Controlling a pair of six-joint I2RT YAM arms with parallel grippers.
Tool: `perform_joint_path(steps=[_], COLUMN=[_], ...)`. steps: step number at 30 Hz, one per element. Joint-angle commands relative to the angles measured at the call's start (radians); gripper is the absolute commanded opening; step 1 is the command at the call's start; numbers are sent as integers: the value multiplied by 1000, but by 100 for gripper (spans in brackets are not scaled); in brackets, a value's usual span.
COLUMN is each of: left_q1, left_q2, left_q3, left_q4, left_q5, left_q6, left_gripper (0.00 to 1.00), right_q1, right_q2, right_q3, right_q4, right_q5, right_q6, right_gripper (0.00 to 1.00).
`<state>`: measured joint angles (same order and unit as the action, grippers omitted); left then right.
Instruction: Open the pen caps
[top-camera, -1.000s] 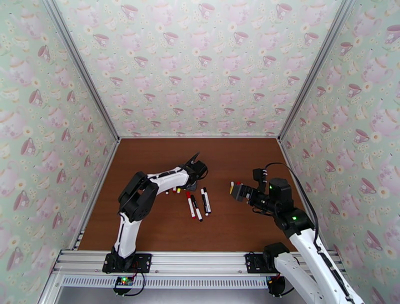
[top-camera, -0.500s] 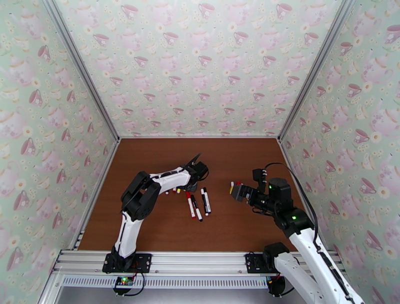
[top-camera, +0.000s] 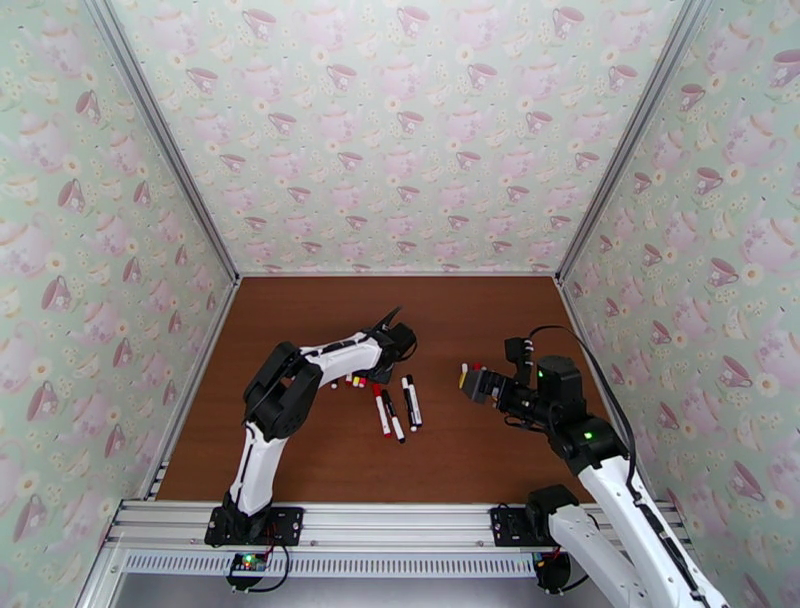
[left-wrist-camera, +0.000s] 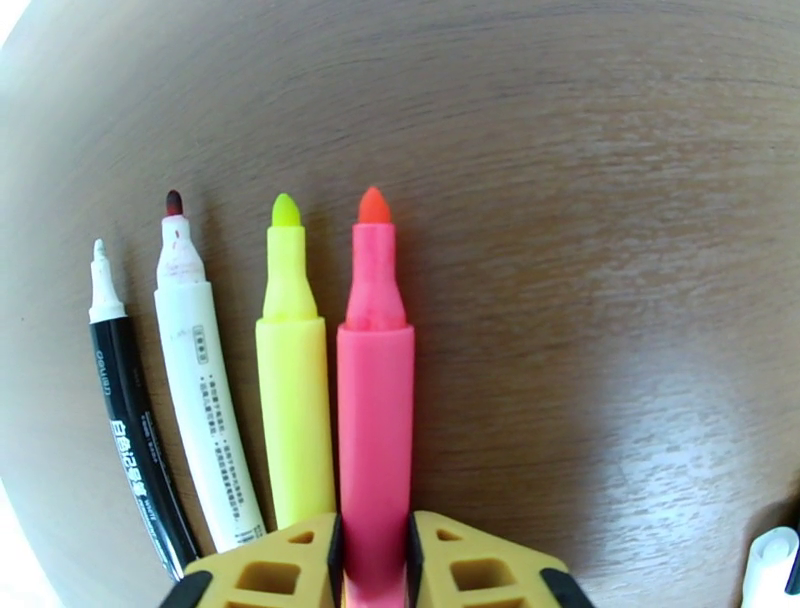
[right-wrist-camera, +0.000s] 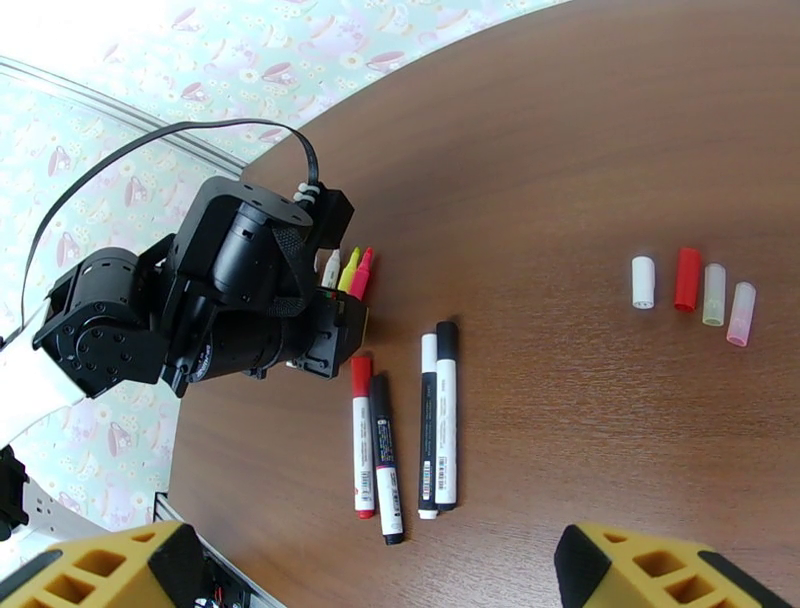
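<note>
Jaws of our left gripper (left-wrist-camera: 375, 570) pinch the pink pen (left-wrist-camera: 375, 400), its bare tip pointing up the frame. The right gripper (right-wrist-camera: 380, 585) is spread wide. The capped pens (right-wrist-camera: 405, 440) lie lengthwise in the lower centre, caps (right-wrist-camera: 361, 368) at their upper ends, nearer the left gripper, we judge.

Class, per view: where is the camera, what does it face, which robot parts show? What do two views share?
Top external: above, behind the bases, looking down at the table; both arms show.
Left wrist: wrist-mounted, looking past the left gripper, shut on the pink pen.
Right wrist: wrist-mounted, facing the left arm; right gripper open.
Wrist views share the pink pen.
</note>
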<state>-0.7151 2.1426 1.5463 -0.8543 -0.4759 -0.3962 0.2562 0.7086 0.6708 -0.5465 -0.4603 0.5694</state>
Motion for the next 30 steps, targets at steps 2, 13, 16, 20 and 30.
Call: perform_joint_path(steps=[2,13,16,20,30], left_q1=[14,44,45,47,18], left_q2=[38,44,32,0,-242], left_q3=[31,42,48,54,-90], left_q4=[-39,-66,-67,-75,-44], left_q5=[-21,-14,5,33,136], left_q6=[-27,-72,-76,-87,-188], left_gripper=[21,20,20,23,38], right_q1=[4,4,5,5,5], right_q2=[-13,3,1,1,-6], right_q3=[-19,-32,-34,-43,-66], right_q4=[-14,4,4,6,18], right_q5=[-17,-21,-27,-31,-49], right_q6=[7,12,12,10,18], right_gripper=[100,100,100,100,100])
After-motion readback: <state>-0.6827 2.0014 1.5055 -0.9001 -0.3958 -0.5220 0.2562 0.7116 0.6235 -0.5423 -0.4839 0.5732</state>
